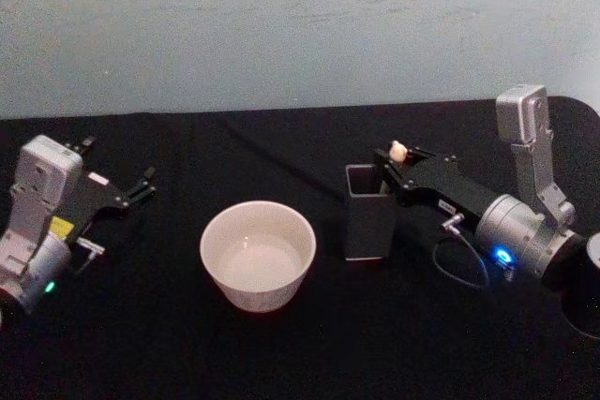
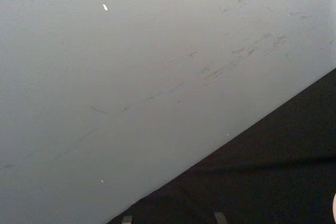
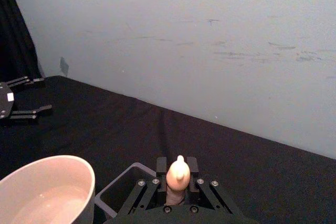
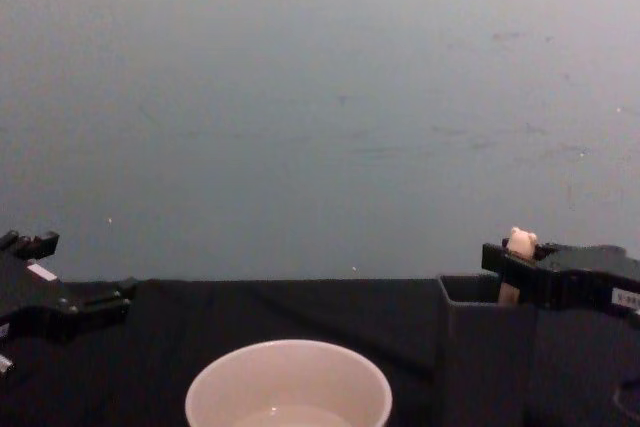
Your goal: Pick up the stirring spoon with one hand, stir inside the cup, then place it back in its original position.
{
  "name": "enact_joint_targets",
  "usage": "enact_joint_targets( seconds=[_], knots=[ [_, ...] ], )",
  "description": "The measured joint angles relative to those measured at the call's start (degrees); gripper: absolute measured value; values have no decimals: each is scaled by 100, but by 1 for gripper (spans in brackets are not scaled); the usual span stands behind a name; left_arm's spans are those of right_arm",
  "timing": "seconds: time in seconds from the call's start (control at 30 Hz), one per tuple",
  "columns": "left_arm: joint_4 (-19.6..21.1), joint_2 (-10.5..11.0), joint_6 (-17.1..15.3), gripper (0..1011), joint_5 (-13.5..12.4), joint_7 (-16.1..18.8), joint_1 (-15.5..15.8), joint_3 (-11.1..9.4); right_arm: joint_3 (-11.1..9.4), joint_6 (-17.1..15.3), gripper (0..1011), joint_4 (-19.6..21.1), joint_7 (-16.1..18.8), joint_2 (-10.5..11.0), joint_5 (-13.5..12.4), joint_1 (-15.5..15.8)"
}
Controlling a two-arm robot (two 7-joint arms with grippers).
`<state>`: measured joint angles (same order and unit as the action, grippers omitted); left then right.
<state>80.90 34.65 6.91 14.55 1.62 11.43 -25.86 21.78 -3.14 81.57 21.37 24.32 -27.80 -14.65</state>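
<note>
Head view: the cup (image 1: pixel 258 255) sat near the middle of the black counter (image 1: pixel 281 147), with the holder (image 1: pixel 366 217) just to its right. The right claw (image 1: pixel 395 158) was clamped on the spoon (image 1: pixel 397 149) over the holder's far right corner. The left claw (image 1: pixel 117 166) hung wide, well off to the left.

Right wrist view: the spoon's top stood pinched in the claw, above the holder's opening.

Chest view: the spoon's handle ran down into the holder, its bowl hidden.
</note>
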Motion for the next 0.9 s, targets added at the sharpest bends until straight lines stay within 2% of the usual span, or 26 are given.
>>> enact_joint_targets(
  seconds=[0.47, 0.67, 0.9],
  knots=[
    [0, 0, 0, 1001, 0, 0, 0, 0, -37, 20, 214, 27, 113, -67, 9, 14],
    [0, 0, 0, 1001, 0, 0, 0, 0, -71, 64, 214, 175, 222, -85, 19, 7],
    [0, 0, 0, 1001, 0, 0, 0, 0, -192, 127, 214, 487, 333, 1, -19, -1]
  ],
)
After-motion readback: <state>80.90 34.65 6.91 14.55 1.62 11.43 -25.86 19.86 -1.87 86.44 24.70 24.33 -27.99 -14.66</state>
